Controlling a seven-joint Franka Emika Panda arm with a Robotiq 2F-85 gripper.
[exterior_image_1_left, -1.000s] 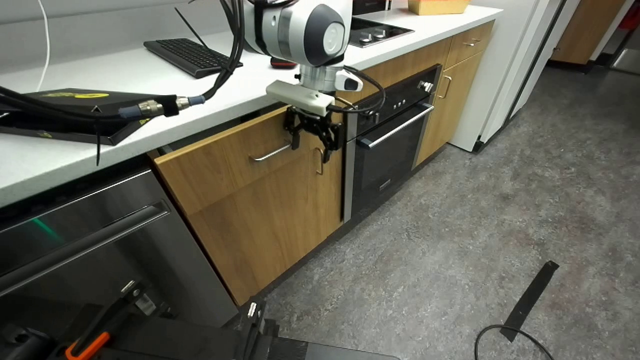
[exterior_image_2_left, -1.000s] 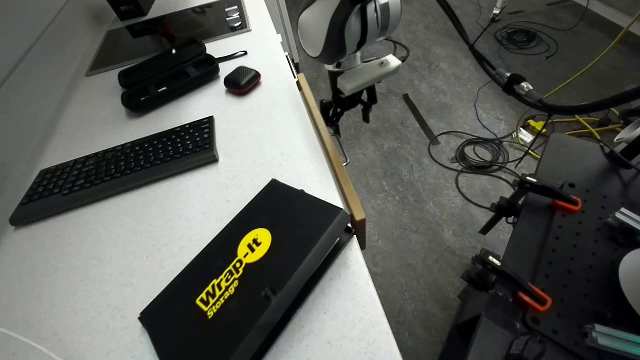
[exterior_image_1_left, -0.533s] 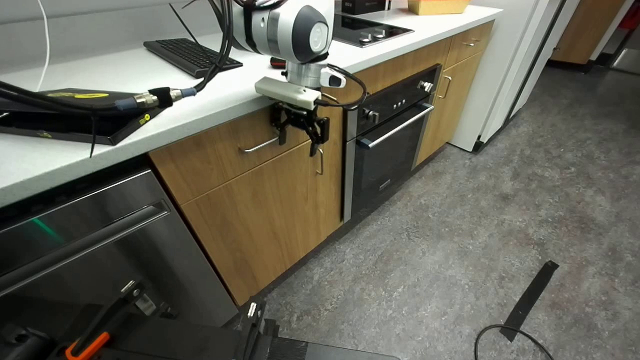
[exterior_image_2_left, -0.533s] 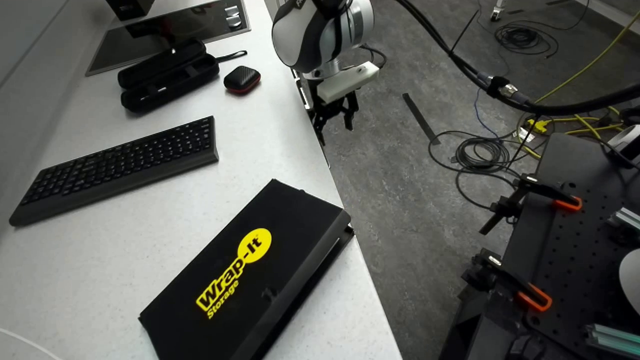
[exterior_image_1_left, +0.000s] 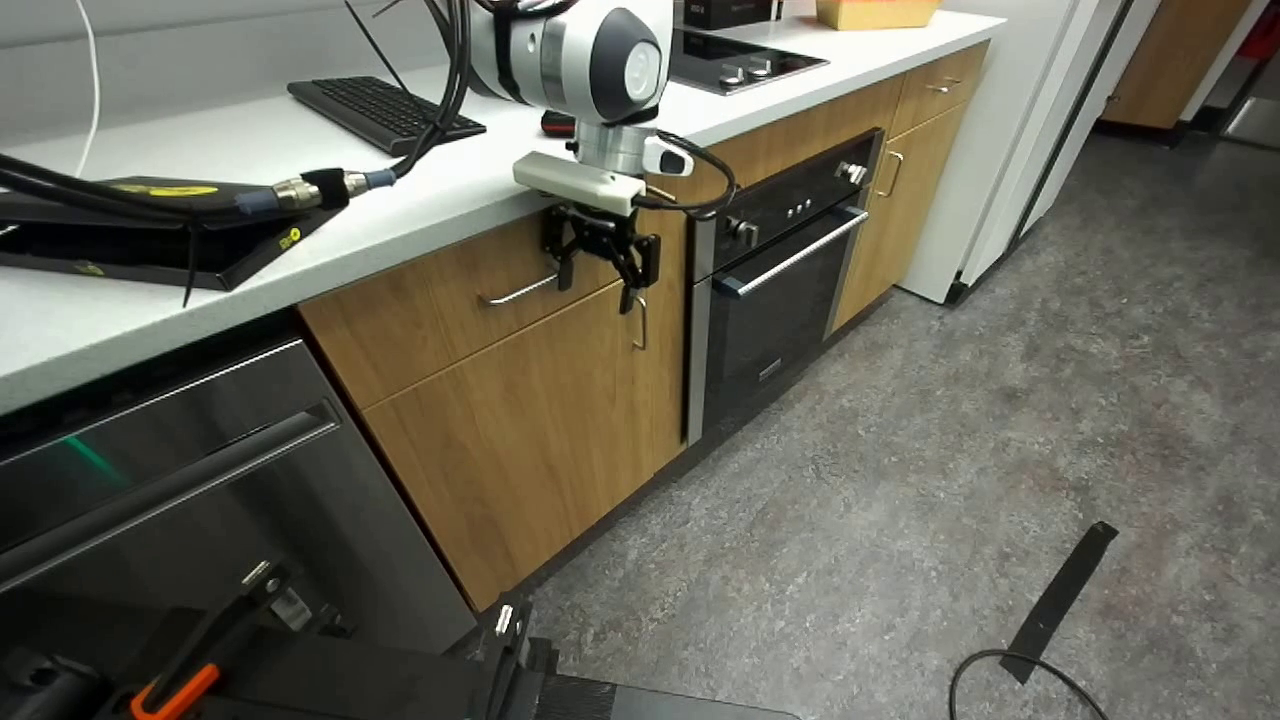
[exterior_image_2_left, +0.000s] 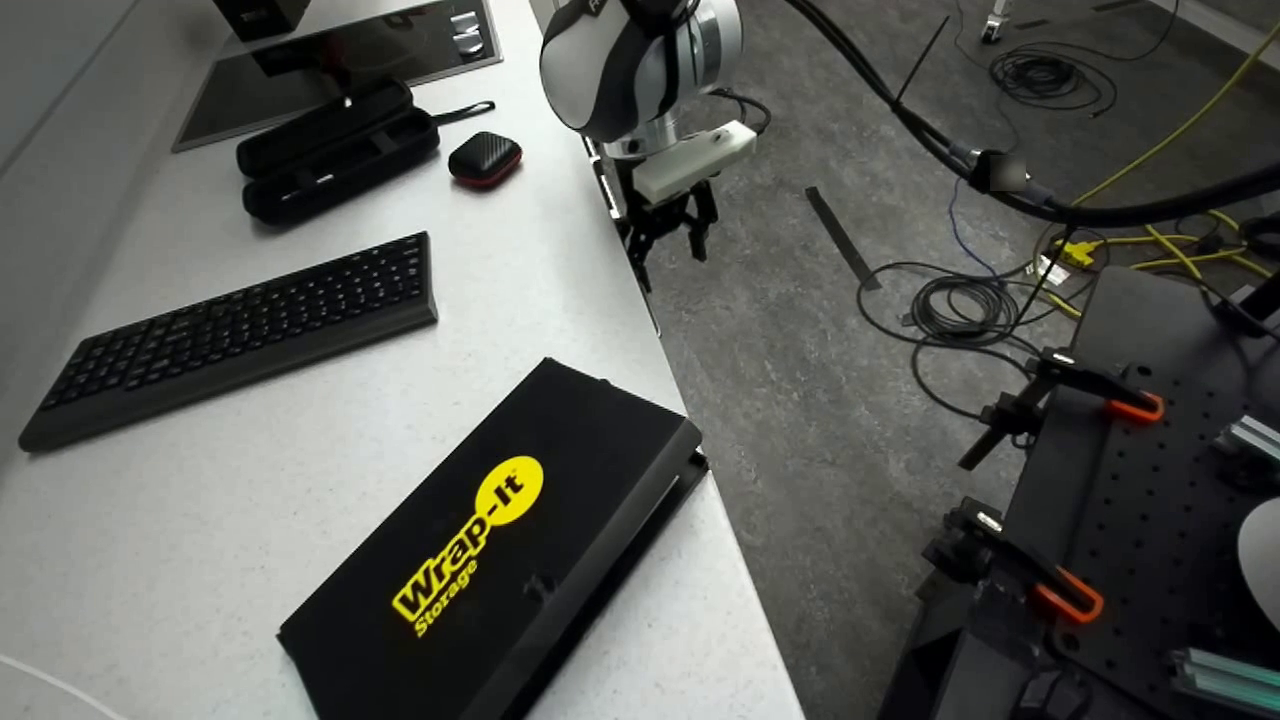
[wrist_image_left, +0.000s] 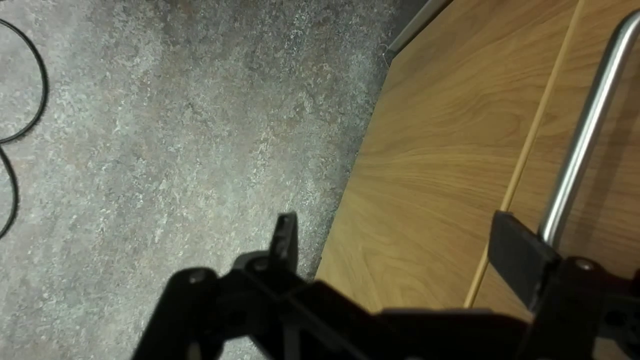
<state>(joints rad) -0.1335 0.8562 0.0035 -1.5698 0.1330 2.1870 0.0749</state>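
Observation:
My gripper (exterior_image_1_left: 598, 288) hangs at the counter front, its fingers wide apart and nothing between them. In the wrist view the gripper (wrist_image_left: 392, 222) spans from above the floor to the wooden drawer front (wrist_image_left: 610, 200). One of its fingers (wrist_image_left: 520, 255) overlaps the near end of the metal bar handle (wrist_image_left: 582, 135); whether they touch I cannot tell. The drawer (exterior_image_1_left: 400, 330) sits flush under the countertop. In an exterior view the drawer handle (exterior_image_1_left: 520, 291) extends from beside the same finger. The countertop partly hides my gripper (exterior_image_2_left: 670, 265) from above.
On the countertop (exterior_image_2_left: 540, 290) lie a keyboard (exterior_image_2_left: 260, 320), a black Wrap-It box (exterior_image_2_left: 570, 430), a small case (exterior_image_2_left: 485, 160) and an open black case (exterior_image_2_left: 340, 165). An oven (exterior_image_1_left: 780, 290) and a dishwasher (exterior_image_1_left: 260, 470) flank the cabinet. A cable (exterior_image_2_left: 950, 180) loops from the arm.
One second ago the drawer stood out from the counter; it is now flush. My gripper moved toward the counter along with it. Over the last half second hardly anything has shifted.

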